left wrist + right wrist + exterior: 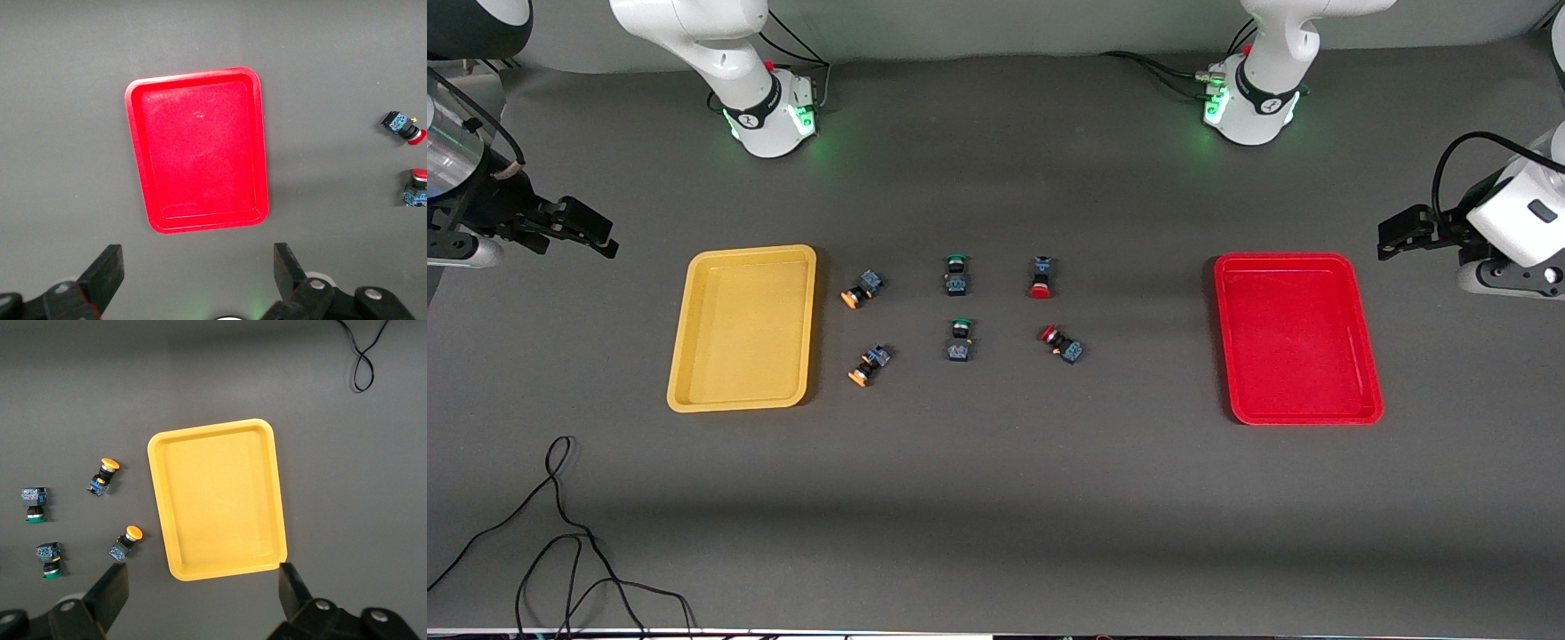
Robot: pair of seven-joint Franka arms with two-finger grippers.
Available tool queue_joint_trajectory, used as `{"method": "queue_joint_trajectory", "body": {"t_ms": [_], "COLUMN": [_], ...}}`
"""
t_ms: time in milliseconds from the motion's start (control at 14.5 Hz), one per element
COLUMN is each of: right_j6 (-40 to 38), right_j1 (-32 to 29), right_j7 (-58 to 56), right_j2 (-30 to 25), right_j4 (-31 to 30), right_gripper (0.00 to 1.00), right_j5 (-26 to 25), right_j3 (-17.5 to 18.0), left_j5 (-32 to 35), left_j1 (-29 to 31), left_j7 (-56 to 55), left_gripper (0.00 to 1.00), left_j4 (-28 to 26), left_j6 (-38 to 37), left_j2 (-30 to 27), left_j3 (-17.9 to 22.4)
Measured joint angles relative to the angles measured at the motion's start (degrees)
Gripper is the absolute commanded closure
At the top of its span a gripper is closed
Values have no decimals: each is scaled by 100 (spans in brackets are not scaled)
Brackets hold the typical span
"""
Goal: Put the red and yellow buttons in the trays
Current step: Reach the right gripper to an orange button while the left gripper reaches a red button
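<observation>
Nothing is lying in the yellow tray (743, 329) or red tray (1296, 338). Red buttons (1040, 277) and yellow buttons (861, 289) are sitting between them. Left gripper (197, 275) and right gripper (202, 599) are waiting, fingers apart.

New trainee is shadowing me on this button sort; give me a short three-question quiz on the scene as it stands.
1. True or false: the yellow tray already holds a button.
2. How many green-capped switches lie on the table?
3. The red-capped buttons lie closer to which tray: A yellow, B red?

Key: 1 false, both trays are bare. 2 two. 3 B. The left gripper and right gripper both hang open, holding nothing.
</observation>
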Motion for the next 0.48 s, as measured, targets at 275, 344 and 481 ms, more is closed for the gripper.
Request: {"method": "queue_joint_trajectory", "body": {"t_ms": [275, 344, 481], "right_j6": [2, 4, 67], "right_j1": [1, 4, 18], "right_j7": [0, -1, -2], "right_j2": [1, 11, 87], "right_j4": [3, 4, 29], "right_gripper": [0, 0, 0], "right_j5": [42, 53, 53], "right_j3": [0, 5, 34], "left_j5": [0, 1, 1], "left_j1": [0, 0, 0], "left_j7": [-1, -1, -15], "left_gripper": [0, 0, 0], "left_j4": [0, 0, 0], "left_j6": [0, 0, 0], "left_j2": [0, 0, 0], "left_j3": [0, 1, 3]}}
